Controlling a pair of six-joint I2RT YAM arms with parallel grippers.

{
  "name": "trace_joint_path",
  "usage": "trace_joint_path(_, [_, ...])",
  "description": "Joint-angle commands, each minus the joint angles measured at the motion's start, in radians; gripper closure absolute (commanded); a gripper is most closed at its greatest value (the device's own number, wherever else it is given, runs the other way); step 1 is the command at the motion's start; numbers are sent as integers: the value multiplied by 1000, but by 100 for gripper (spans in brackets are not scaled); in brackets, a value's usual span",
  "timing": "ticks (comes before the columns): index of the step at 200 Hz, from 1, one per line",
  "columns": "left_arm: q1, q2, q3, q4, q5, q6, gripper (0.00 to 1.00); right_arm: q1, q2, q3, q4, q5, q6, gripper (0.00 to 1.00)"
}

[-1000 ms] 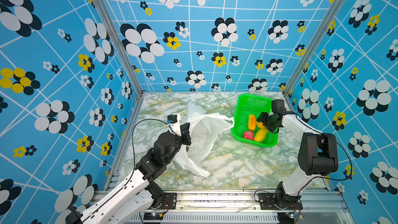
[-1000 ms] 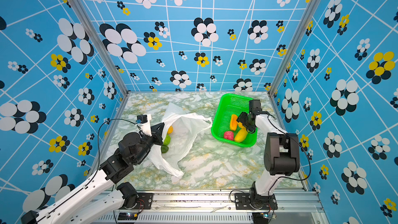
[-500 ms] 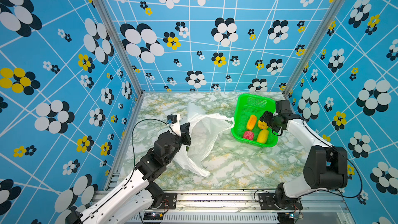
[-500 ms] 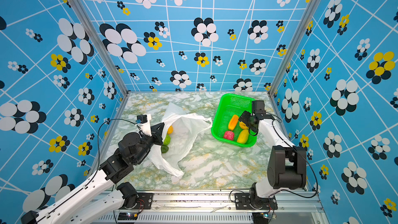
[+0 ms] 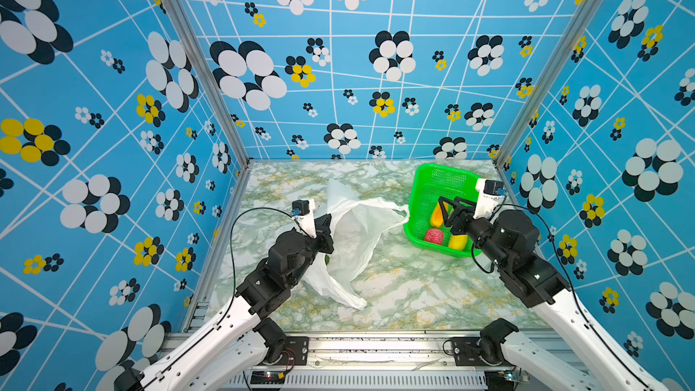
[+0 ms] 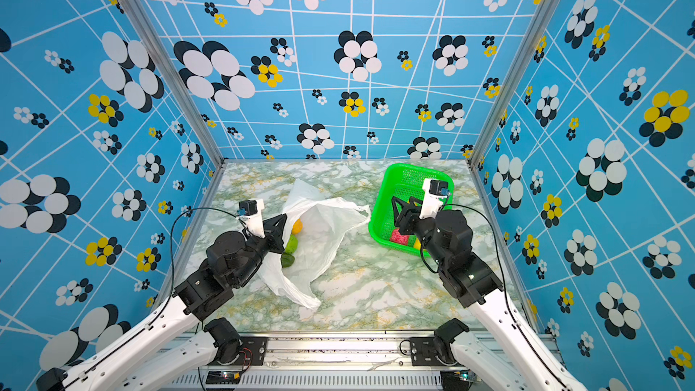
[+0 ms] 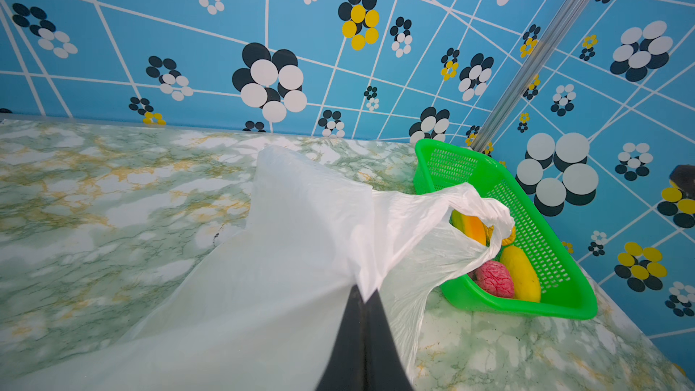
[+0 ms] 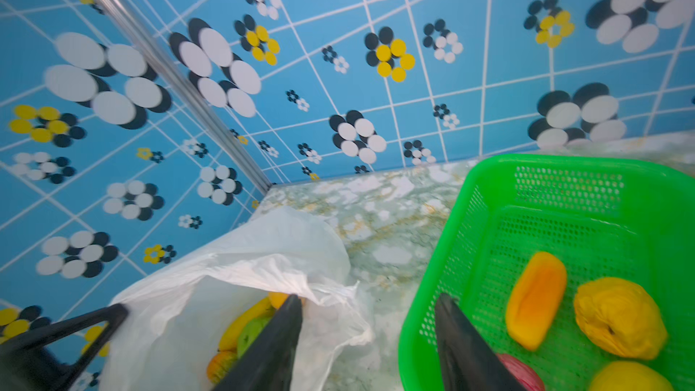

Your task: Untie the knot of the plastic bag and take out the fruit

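Progress, by my judgement, is past halfway. On the green-veined marble desk, the thin, crinkly white plastic bag lies near centre with its mouth gaping and no knot visible. The green mesh plastic basket at two o'clock holds four toy fruit. The left hand is clenched on the bag's rim at nine o'clock. The right hand hangs released and empty over the basket. Yellow, green and orange pieces lie inside the bag.

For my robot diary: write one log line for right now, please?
left gripper: shut on plastic bag | right gripper: open, empty, over green basket | basket: four fruit | bag: open, more fruit inside
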State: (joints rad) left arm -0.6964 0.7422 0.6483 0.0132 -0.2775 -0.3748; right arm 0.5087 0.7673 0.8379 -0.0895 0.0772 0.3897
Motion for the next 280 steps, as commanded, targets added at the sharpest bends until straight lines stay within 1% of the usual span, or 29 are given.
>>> trace_joint_path(1, [-6, -13, -5, 8, 1, -6, 100, 47, 21, -16, 146, -170, -85, 41])
trace_joint_path(13, [-6, -15, -4, 8, 0, -5, 100, 87, 58, -7, 175, -236, -126, 40])
trace_joint_path(30, [-6, -18, -6, 5, -4, -8, 100, 162, 128, 11, 189, -279, -210, 35])
trace_joint_path(43, [-6, -21, -5, 6, 3, -8, 100, 222, 184, 8, 220, -319, -302, 32])
trace_joint_path(61, [-5, -25, -6, 5, 1, -10, 100, 307, 246, -32, 279, -324, -451, 23])
trace_joint_path(66, [-7, -26, -7, 5, 1, -12, 100, 327, 261, -50, 292, -342, -505, 20])
trace_joint_path(79, [-6, -29, -6, 6, 7, -12, 100, 367, 299, -101, 322, -415, -661, 21])
trace_joint_path(85, [-6, -29, -6, 7, 9, -11, 100, 378, 317, -122, 335, -420, -719, 23])
trace_joint_path(91, [-6, -30, -7, 8, 12, -11, 100, 383, 340, -141, 356, -412, -746, 26])
trace_joint_path(109, [-5, -33, -8, 7, 12, -9, 100, 383, 414, -163, 428, -365, -733, 25])
trace_joint_path(125, [-6, -45, 2, -8, 27, -15, 100, 384, 502, -120, 392, -350, -722, 27])
trace_joint_path(133, [-8, -56, 8, -14, 42, -19, 100, 383, 556, -80, 345, -353, -722, 31])
trace_joint_path(149, [-7, -89, 13, -19, 75, -19, 100, 383, 658, -2, 283, -338, -706, 41])
trace_joint_path(160, [-8, -108, 13, -23, 82, -21, 100, 383, 718, 24, 280, -322, -686, 44])
trace_joint_path(178, [-8, -130, 8, -16, 104, -32, 100, 383, 790, 40, 316, -299, -644, 44])
trace_joint_path(198, [-9, -151, -10, 19, 153, -33, 100, 385, 849, 76, 312, -285, -595, 44])
trace_joint_path(234, [-11, -140, 1, 23, 188, -34, 100, 407, 961, 120, 336, -260, -538, 44])
trace_joint_path(247, [-11, -128, 1, 28, 198, -34, 100, 416, 1004, 149, 339, -249, -522, 42])
trace_joint_path(259, [-11, -113, 7, 28, 208, -33, 100, 417, 1041, 171, 356, -262, -496, 39])
trace_joint_path(268, [-11, -105, 9, 27, 212, -35, 100, 417, 1065, 188, 374, -286, -474, 37])
trace_joint_path(280, [-11, -96, 8, 29, 209, -37, 100, 418, 1101, 226, 394, -338, -438, 31])
